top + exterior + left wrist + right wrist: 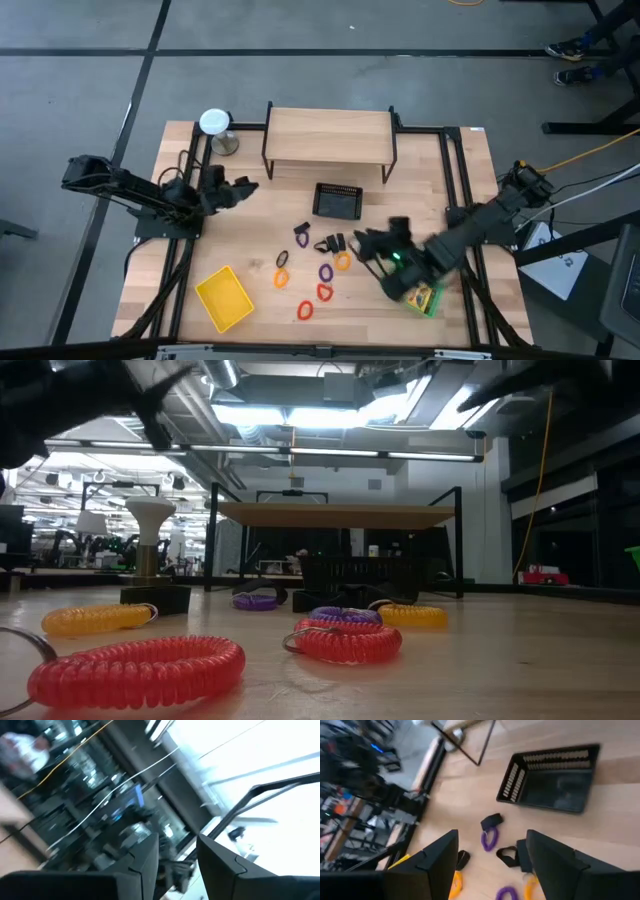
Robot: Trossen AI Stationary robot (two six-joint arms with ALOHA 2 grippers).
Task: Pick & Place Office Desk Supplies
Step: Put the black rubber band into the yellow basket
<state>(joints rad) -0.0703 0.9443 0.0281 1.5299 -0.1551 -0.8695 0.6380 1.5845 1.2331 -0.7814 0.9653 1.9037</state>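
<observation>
While empty, right pincer gapes above rings.

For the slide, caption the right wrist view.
Open right tool above a purple ring and black clips, mesh basket beyond.

Two dark jointed arms, black angular claws, green light on right arm

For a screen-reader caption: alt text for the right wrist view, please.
The right gripper hangs open above the wooden table over scattered purple rings, orange rings and black clips, with an empty black mesh basket beyond them.
</observation>
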